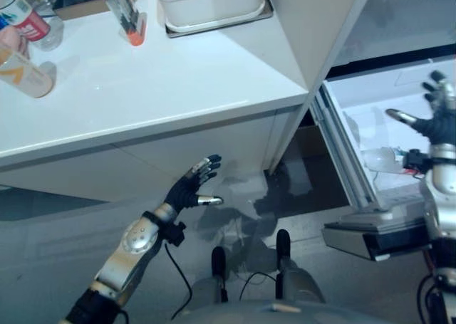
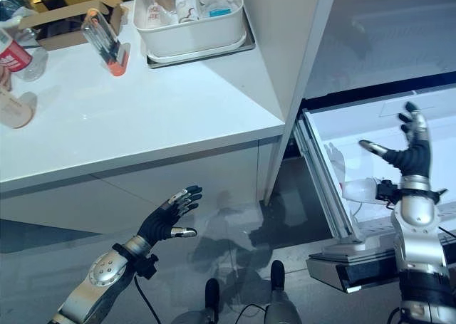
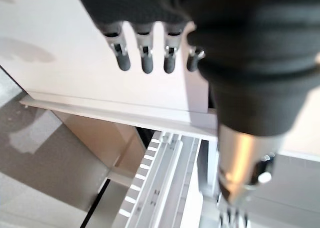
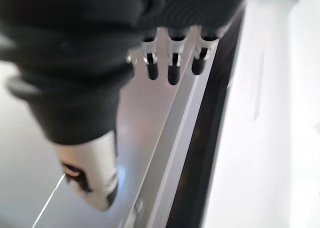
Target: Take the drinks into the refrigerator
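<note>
While both hands hang spread and empty, the left hand below the tabletop, the right hand over the open refrigerator drawer, the bottles stand at the tabletop's far left corner; probably light, smooth, best gripped mid-body.

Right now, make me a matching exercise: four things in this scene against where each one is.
Things:
1. left hand
2. right hand
3. white bin
4. clear bottle

Places:
A. on the white counter, by the tall panel
B. lying in the pulled-out drawer
C. below the counter edge, fingers straight
D. raised over the drawer, fingers spread

Pairs: 1-C, 2-D, 3-A, 4-B
</note>
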You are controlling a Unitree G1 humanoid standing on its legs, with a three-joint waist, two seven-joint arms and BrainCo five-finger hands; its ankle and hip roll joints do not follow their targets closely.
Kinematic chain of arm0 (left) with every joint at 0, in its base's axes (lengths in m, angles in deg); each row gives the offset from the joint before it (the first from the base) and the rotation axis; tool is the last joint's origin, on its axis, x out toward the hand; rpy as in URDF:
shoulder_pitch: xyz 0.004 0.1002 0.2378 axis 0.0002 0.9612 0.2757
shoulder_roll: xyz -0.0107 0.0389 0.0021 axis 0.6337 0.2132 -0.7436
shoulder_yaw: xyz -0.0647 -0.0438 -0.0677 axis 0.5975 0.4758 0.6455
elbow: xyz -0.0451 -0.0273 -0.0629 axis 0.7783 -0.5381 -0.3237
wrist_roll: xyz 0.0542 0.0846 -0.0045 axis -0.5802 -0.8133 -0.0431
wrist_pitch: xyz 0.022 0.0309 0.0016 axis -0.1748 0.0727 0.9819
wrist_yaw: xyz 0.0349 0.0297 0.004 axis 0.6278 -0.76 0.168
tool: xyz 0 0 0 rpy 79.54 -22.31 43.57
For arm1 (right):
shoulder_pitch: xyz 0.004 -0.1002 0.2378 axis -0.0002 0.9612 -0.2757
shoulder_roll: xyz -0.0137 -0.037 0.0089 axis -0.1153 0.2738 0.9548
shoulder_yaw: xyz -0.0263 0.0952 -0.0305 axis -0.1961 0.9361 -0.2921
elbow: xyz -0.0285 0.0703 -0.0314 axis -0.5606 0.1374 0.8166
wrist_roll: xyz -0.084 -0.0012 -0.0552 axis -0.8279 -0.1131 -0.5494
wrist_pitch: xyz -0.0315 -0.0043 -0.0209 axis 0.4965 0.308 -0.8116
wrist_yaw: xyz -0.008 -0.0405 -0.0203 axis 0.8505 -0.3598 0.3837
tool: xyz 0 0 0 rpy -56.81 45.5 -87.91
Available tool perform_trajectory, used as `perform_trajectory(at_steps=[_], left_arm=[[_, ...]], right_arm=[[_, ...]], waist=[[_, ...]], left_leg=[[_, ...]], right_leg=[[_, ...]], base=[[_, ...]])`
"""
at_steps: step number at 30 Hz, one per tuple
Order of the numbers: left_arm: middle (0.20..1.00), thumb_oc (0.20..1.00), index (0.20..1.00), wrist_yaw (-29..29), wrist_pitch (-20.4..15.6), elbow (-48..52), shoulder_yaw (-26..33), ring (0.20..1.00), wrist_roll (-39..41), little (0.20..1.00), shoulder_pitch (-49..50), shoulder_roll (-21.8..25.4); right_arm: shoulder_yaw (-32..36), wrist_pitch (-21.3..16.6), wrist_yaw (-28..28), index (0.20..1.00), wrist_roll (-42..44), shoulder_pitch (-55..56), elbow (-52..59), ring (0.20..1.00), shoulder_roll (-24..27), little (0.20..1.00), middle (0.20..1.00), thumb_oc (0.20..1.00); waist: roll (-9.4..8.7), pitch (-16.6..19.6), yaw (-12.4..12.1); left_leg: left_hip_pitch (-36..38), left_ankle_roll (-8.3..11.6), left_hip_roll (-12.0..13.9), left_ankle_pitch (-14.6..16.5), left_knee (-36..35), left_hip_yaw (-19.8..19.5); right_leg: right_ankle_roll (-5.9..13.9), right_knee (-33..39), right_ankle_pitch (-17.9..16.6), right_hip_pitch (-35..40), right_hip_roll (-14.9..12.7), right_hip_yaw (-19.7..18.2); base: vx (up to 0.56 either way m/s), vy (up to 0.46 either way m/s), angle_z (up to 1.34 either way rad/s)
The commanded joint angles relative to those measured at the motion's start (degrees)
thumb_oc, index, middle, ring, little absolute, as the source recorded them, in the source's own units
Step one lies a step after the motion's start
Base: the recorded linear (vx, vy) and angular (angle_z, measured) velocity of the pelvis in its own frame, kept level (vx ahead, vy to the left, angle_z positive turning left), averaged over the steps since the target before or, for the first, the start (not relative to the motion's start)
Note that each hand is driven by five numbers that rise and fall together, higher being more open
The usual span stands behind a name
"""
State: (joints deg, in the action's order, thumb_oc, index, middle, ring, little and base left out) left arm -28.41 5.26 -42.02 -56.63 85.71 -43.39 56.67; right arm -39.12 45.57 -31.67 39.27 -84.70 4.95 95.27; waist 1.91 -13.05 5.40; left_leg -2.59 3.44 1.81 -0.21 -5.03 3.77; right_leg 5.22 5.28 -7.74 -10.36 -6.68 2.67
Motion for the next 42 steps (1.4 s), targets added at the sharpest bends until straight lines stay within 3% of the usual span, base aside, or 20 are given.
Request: perform_trajectory(at_steps=[1, 9, 20, 21, 22, 23, 24, 25, 28, 29, 31, 35, 42], left_arm=[[1.0, 1.0, 1.0, -0.62, -3.9, -0.32, 1.88, 1.0, -2.11, 1.0, 0.98, -1.54], [1.0, 1.0, 1.0, -2.09, -3.89, -2.33, 0.51, 1.0, -3.81, 1.0, -0.93, -1.06], [1.0, 1.0, 1.0, -2.71, -3.74, -3.8, -0.35, 1.0, -4.75, 1.0, -1.78, -2.45], [1.0, 1.0, 1.0, -2.65, -3.8, -3.57, -0.46, 1.0, -4.73, 1.0, -2.13, -2.77], [1.0, 1.0, 1.0, -2.62, -3.8, -3.58, -0.48, 1.0, -4.74, 1.0, -2.14, -2.76], [1.0, 1.0, 1.0, -2.62, -3.72, -3.61, -0.66, 1.0, -4.77, 1.0, -2.34, -2.83], [1.0, 1.0, 1.0, -2.73, -3.68, -3.46, -0.66, 1.0, -4.82, 1.0, -2.53, -2.87], [1.0, 1.0, 1.0, -2.78, -3.62, -3.42, -0.73, 1.0, -4.82, 1.0, -2.61, -2.82], [1.0, 1.0, 1.0, -2.75, -3.25, -3.15, -0.74, 1.0, -4.66, 1.0, -2.74, -2.74], [1.0, 1.0, 1.0, -2.79, -3.31, -2.81, -0.65, 1.0, -4.47, 1.0, -2.42, -2.47], [1.0, 1.0, 1.0, -2.62, -3.38, -2.8, -0.67, 1.0, -4.44, 1.0, -2.27, -2.35], [1.0, 1.0, 1.0, -2.72, -3.46, -2.44, -1.08, 1.0, -4.6, 1.0, -2.06, -1.55], [1.0, 1.0, 1.0, -3.17, -3.39, -1.55, -1.08, 1.0, -4.26, 1.0, -0.83, -0.2]], right_arm=[[3.09, -2.26, -2.63, 1.0, 1.8, 10.28, -4.97, 1.0, -1.01, 1.0, 1.0, 1.0], [7.84, -2.17, -6.58, 1.0, 3.22, 11.5, -20.66, 1.0, -0.89, 1.0, 1.0, 1.0], [8.92, -1.76, -4.46, 1.0, 8.33, 14.32, -35.36, 1.0, -1.79, 1.0, 1.0, 1.0], [8.17, -0.81, -3.96, 0.925, 8.78, 14.68, -40.11, 0.925, -2.18, 0.925, 0.925, 0.925], [8.05, -1.07, -3.74, 0.799, 9.02, 14.47, -40.69, 0.799, -1.92, 0.799, 0.799, 0.799], [6.57, -0.29, -3.03, 0.583, 8.83, 14.16, -43.21, 0.583, -1.8, 0.583, 0.583, 0.583], [5.62, 0.54, -2.53, 0.498, 8.14, 13.89, -44.89, 0.498, -1.72, 0.498, 0.498, 0.498], [4.47, 1.39, -2.18, 0.2, 7.12, 13.73, -47.98, 0.2, -1.5, 0.2, 0.2, 0.2], [-0.21, 4.02, -1.65, 0.2, 1.31, 12.54, -50.35, 0.2, -0.69, 0.2, 0.2, 0.2], [-3.07, 4.69, -1.7, 0.2, -4.66, 13.06, -46.11, 0.2, -0.04, 0.2, 0.2, 0.2], [-3.63, 4.85, -2.04, 0.2, -5.79, 13.13, -44.91, 0.2, -0.12, 0.2, 0.2, 0.2], [-10.52, 6.51, -1.08, 0.2, -16.95, 10.96, -36.82, 0.2, 3.21, 0.2, 0.2, 0.2], [-18.06, 7.08, 1.82, 0.2, -23.36, 4.86, -30.51, 0.2, 8.74, 0.2, 0.2, 0.2]], waist=[[0.46, 3.17, 4.38], [0.51, 3.82, 6.52], [0.21, 4.2, 7.97], [0.2, 4.22, 7.91], [0.19, 4.22, 7.91], [0.2, 4.25, 7.82], [0.18, 4.23, 7.72], [0.21, 4.25, 7.59], [0.23, 4.16, 7.0], [0.31, 4.08, 6.63], [0.32, 4.07, 6.55], [0.26, 4.07, 5.14], [-0.33, 3.99, 3.13]], left_leg=[[-3.59, -0.91, -1.12, 0.63, 0.03, 0.98], [-2.49, -0.96, -0.84, 1.41, 0.03, 3.09], [-1.0, -1.26, -0.9, 2.32, 0.03, 5.33], [-0.9, -1.25, -0.95, 2.34, 0.03, 5.36], [-0.89, -1.25, -0.96, 2.35, 0.03, 5.37], [-0.82, -1.25, -0.98, 2.35, 0.03, 5.4], [-0.82, -1.25, -1.02, 2.32, 0.03, 5.34], [-0.8, -1.23, -1.07, 2.3, 0.03, 5.29], [-0.84, -1.23, -1.19, 2.13, 0.03, 4.93], [-0.81, -1.24, -1.26, 2.03, 0.03, 4.78], [-0.81, -1.24, -1.28, 1.99, 0.03, 4.72], [-0.95, -1.21, -1.4, 1.73, 0.03, 4.29], [-1.77, -1.09, -1.46, 1.15, 0.03, 3.25]], right_leg=[[3.34, -0.28, 2.97, -0.83, -1.33, -3.53], [3.73, -0.28, 2.84, -1.18, -1.01, -5.67], [4.14, -0.33, 2.38, -1.26, -0.86, -7.79], [4.24, -0.35, 2.3, -1.18, -0.91, -7.89], [4.25, -0.34, 2.31, -1.17, -0.92, -7.89], [4.24, -0.34, 2.3, -1.11, -0.97, -7.85], [4.26, -0.33, 2.28, -1.08, -0.99, -7.81], [4.26, -0.32, 2.29, -1.02, -1.03, -7.73], [4.23, -0.3, 2.2, -0.8, -1.22, -7.33], [4.24, -0.3, 2.1, -0.7, -1.32, -7.13], [4.25, -0.29, 2.11, -0.57, -1.38, -7.05], [4.27, -0.28, 2.12, -0.37, -1.48, -6.49], [4.29, -0.28, 2.11, -0.39, -1.6, -5.22]], base=[[0.01, 0.016, -0.18], [0.01, 0.023, -0.18], [0.01, 0.016, -0.19], [0.0, 0.005, -0.14], [0.0, -0.002, -0.16], [0.0, -0.006, -0.11], [0.0, -0.004, -0.06], [0.0, 0.0, 0.0], [0.0, 0.0, 0.0], [0.0, 0.0, 0.0], [0.0, 0.0, 0.0], [0.0, 0.0, 0.0], [0.0, -0.023, 0.12]])
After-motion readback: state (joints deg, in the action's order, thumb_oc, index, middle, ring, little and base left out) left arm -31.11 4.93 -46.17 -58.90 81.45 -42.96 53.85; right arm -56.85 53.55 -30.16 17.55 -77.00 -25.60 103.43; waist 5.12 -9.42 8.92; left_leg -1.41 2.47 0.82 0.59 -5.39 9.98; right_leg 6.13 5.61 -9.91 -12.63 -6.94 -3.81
